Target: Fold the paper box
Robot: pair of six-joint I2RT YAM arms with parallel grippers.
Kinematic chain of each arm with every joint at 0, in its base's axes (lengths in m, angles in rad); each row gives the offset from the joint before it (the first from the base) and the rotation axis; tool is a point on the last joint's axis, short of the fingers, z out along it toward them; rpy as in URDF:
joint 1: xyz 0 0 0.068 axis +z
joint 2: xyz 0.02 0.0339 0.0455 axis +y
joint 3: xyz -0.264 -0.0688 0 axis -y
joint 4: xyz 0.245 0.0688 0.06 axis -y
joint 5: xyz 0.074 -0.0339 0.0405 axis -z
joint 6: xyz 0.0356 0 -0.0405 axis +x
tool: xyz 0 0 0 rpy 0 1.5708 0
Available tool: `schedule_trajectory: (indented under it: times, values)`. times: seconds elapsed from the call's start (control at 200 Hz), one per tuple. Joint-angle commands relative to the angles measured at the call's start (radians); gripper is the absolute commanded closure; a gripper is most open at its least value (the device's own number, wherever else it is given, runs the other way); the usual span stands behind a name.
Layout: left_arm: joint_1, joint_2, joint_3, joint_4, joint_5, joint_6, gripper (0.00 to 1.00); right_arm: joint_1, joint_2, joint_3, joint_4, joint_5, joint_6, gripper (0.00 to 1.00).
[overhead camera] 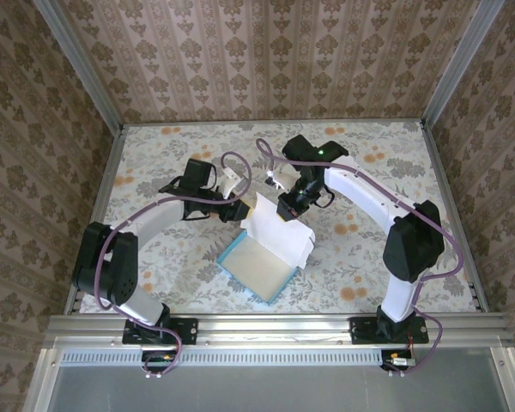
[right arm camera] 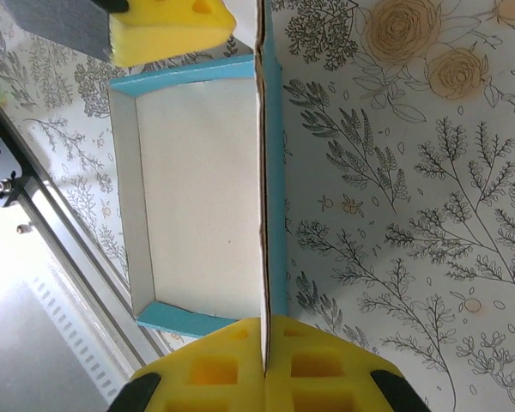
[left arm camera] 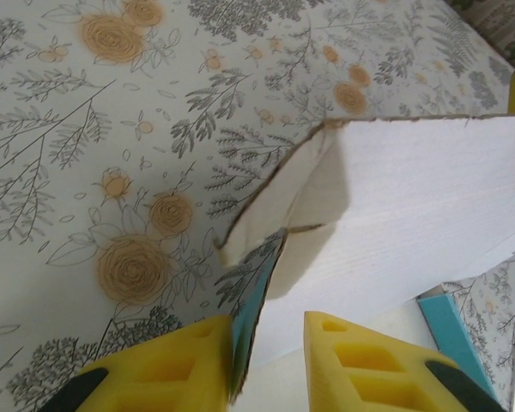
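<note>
Right wrist view: the right gripper (right arm camera: 263,335) has its pads closed on the box's (right arm camera: 202,189) raised flap, seen edge-on. The left gripper (left arm camera: 270,333) stands open astride a corner flap, with card touching one finger. The box lies mid-way across the table (overhead camera: 154,163), between both grippers.

The paper box (overhead camera: 259,264) is turquoise-blue outside and off-white inside. Under it, the bench (overhead camera: 373,257) carries grey-green leaves and tan roses on pale ground. The fingers (right arm camera: 232,342) at the box are yellow.
</note>
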Motion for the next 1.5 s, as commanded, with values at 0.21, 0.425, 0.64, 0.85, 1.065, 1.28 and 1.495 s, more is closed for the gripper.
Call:
schedule_trajectory:
  times: [0.21, 0.425, 0.64, 0.85, 1.065, 1.28, 1.495]
  values:
    - [-0.018, -0.021, 0.040, -0.110, -0.100, 0.026, 0.73, 0.030, 0.017, 0.060, -0.045, 0.069, -0.028, 0.95]
    - [-0.018, -0.005, 0.073, -0.151, -0.099, 0.040, 0.71, 0.043, 0.023, 0.070, -0.063, 0.102, -0.034, 0.95]
    - [-0.050, 0.006, 0.087, -0.178, -0.102, 0.051, 0.71, 0.052, 0.019, 0.070, -0.061, 0.117, -0.030, 0.95]
    - [-0.058, -0.005, 0.081, -0.172, -0.147, 0.049, 0.80, 0.056, 0.006, 0.060, -0.033, 0.126, -0.023, 0.90]
    - [-0.061, -0.058, 0.028, -0.116, -0.203, 0.009, 0.89, 0.050, -0.117, -0.050, 0.116, 0.162, 0.063, 0.37]
    - [-0.059, -0.139, -0.066, -0.014, -0.285, -0.097, 0.88, -0.038, -0.352, -0.334, 0.345, 0.152, 0.246, 0.22]
    - [-0.059, -0.186, -0.126, 0.022, -0.328, -0.177, 0.88, -0.105, -0.533, -0.516, 0.417, 0.134, 0.378, 0.20]
